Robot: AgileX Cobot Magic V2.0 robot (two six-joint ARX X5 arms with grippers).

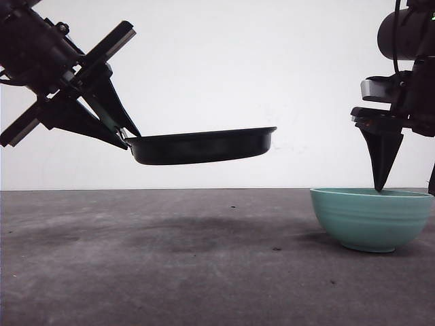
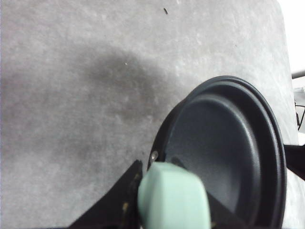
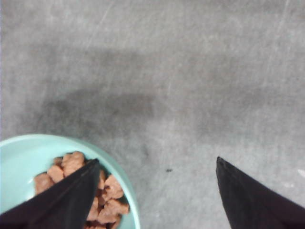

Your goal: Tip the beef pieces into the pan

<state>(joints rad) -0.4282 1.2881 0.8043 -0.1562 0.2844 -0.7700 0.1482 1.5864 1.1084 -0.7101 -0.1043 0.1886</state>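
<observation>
At centre left of the front view the pan (image 1: 202,145) is held aloft by the left hand (image 1: 122,132), clamped on its handle. At lower right, the right hand (image 3: 155,191) is spread wide over the teal bowl (image 1: 371,217) of beef pieces (image 3: 78,188); the rim could be missed and the bowl tipped

You have nothing to read here: no text, label, brand, number or sign can be made out on anything (any view).
</observation>
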